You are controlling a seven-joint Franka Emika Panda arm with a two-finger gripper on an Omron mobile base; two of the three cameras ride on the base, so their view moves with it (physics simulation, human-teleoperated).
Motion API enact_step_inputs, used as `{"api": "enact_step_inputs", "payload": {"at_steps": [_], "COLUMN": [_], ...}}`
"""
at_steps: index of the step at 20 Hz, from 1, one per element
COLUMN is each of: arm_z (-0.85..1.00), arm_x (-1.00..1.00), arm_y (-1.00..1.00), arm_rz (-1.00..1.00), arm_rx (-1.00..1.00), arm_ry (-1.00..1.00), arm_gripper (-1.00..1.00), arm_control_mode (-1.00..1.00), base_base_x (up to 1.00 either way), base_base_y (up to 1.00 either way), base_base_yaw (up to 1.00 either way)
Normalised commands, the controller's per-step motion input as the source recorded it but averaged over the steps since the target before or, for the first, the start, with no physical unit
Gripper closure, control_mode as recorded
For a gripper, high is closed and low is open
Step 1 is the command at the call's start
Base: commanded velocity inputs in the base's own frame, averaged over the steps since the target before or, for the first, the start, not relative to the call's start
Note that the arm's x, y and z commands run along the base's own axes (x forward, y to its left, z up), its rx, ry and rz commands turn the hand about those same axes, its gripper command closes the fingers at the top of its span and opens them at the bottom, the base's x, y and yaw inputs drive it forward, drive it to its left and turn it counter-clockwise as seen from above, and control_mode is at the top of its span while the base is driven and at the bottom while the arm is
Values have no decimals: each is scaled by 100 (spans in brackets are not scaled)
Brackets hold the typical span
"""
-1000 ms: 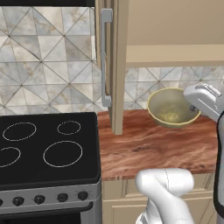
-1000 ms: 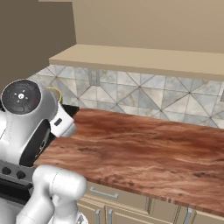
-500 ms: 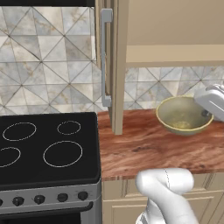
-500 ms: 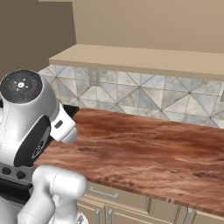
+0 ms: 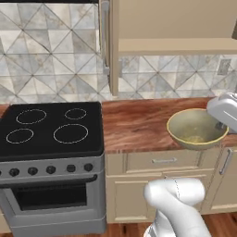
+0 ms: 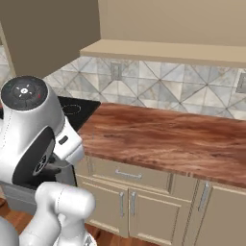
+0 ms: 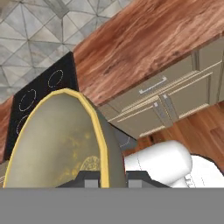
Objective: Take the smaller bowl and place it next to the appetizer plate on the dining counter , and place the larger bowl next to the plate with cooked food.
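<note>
The smaller bowl [image 5: 195,129], beige with a yellowish inside, hangs in the air at the front edge of the wood-grain wall counter [image 5: 139,125]. My gripper [image 5: 218,124] is shut on its right rim. In the hand view the smaller bowl [image 7: 61,140] looms large and tilted, and my gripper [image 7: 109,183] pinches its yellow rim at the bottom. The white arm [image 6: 33,129] stands large at the left of the right base view and hides the bowl there. The larger bowl, both plates and the dining counter are out of view.
A black stove [image 5: 51,129] with an oven stands left of the counter. Beige cabinet doors and drawers [image 5: 162,162] run below the top, above a wood floor [image 7: 197,131]. A tiled wall [image 5: 55,60] and an upper cabinet [image 5: 176,23] rise behind.
The whole picture has shifted: the base has backed away from the counter, so cabinet fronts and floor now show. The bowl stays in my gripper and has come out to the counter's front edge.
</note>
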Motion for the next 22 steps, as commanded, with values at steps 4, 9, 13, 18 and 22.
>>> {"api": "enact_step_inputs", "payload": {"at_steps": [4, 9, 13, 18, 22], "arm_z": [0, 0, 0, 0, 0], "arm_x": [0, 0, 0, 0, 0], "arm_y": [0, 0, 0, 0, 0], "arm_rz": [0, 0, 0, 0, 0], "arm_rx": [0, 0, 0, 0, 0], "arm_ry": [0, 0, 0, 0, 0], "arm_gripper": [100, 100, 100, 100, 100], "arm_control_mode": [100, 100, 100, 100, 100], "base_base_x": [-100, -100, -47, -14, -9], "base_base_y": [31, 86, 100, 85, 46], "base_base_yaw": [2, 12, 54, 86, 98]}}
